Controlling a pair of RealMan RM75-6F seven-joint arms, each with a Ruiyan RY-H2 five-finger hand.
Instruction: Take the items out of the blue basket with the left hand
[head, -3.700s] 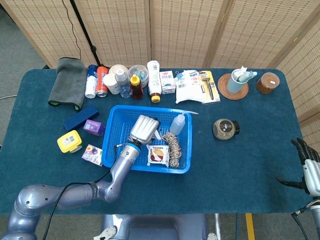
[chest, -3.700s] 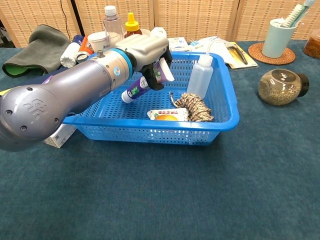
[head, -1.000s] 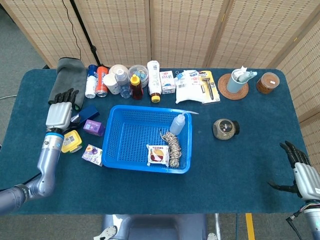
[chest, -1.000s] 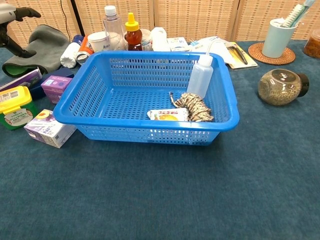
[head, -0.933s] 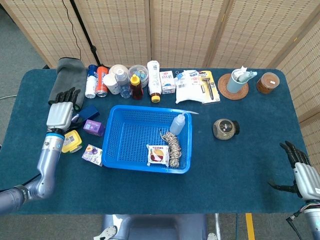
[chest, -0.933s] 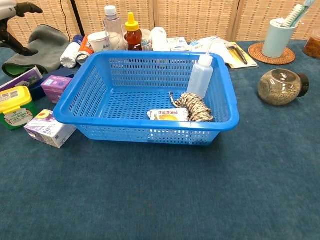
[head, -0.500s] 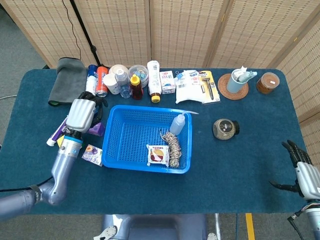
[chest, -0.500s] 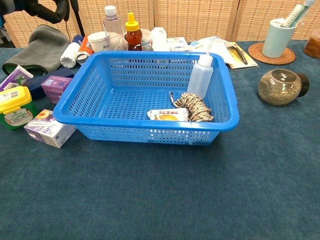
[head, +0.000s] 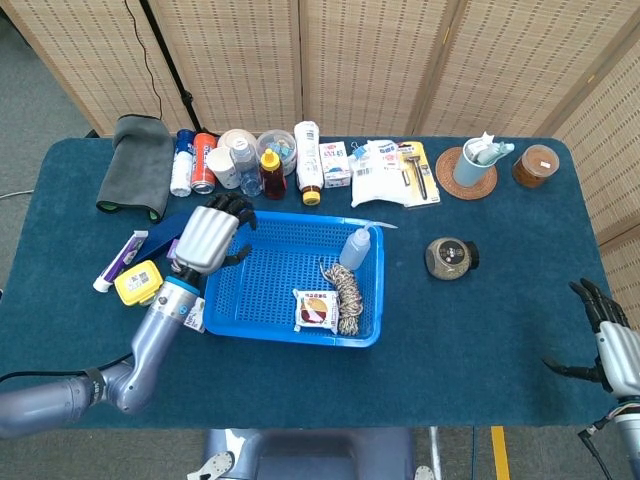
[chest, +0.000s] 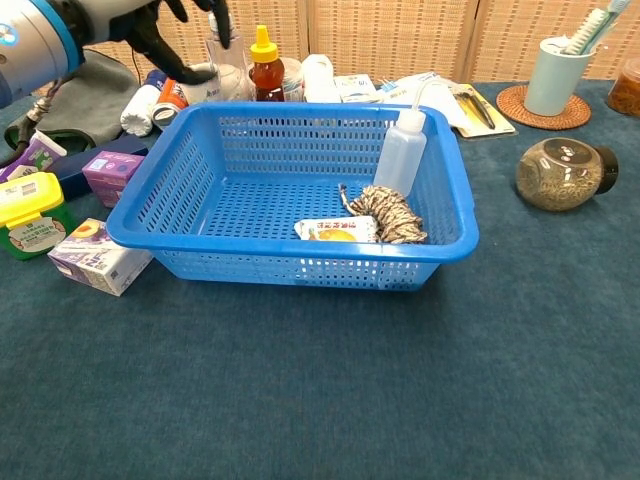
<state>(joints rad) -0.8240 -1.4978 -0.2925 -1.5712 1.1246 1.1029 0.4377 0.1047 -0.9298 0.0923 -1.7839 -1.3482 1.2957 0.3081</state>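
Fingers spread and empty, the left hand (head: 208, 238) is poised over the blue basket's (head: 240, 325) left rim, where the squeeze bottle (head: 355, 247) standing at the far right could be toppled by a careless reach.

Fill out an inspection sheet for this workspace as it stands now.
Surface: table covered in dark blue cloth.
Job's things: blue basket holds a squeeze bottle, a twine bundle and a snack packet.
Clutter: bottles, cans and packets along the far edge; grey towel; toothpaste tube; yellow container; glass jar.
Hands: left hand empty over the basket's left rim; right hand open at the table's right edge.
Cables: black cable against the screen.
Surroundings: woven folding screens.
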